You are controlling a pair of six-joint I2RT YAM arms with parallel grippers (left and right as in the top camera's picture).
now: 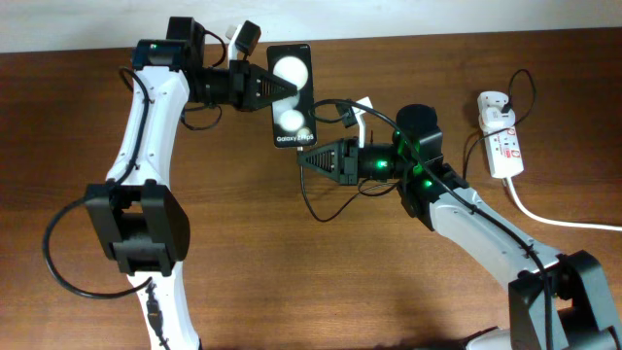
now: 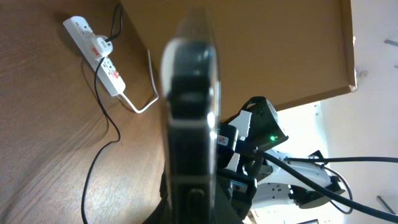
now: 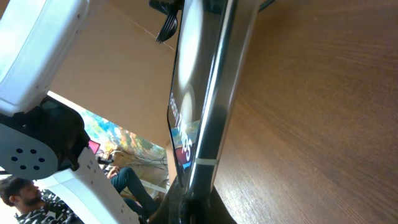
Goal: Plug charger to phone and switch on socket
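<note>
The black phone point(image 1: 292, 95) is lifted off the table, screen up, with "Galaxy" lettering at its near end. My left gripper point(image 1: 280, 87) is shut on its left side; in the left wrist view the phone point(image 2: 189, 118) stands edge-on between the fingers. My right gripper point(image 1: 305, 158) is at the phone's near end, shut on the charger plug, which is hidden between the fingers. The phone's edge point(image 3: 208, 93) rises from the jaws. The thin black charger cable point(image 1: 316, 209) loops from there to the white adapter point(image 1: 494, 103) in the socket point(image 1: 503, 146).
The socket's thick white cord point(image 1: 559, 221) runs off to the right edge. The socket point(image 2: 99, 59) also shows in the left wrist view, far left. A small white bracket of the arm sits behind the right gripper. Both arms crowd the table's middle.
</note>
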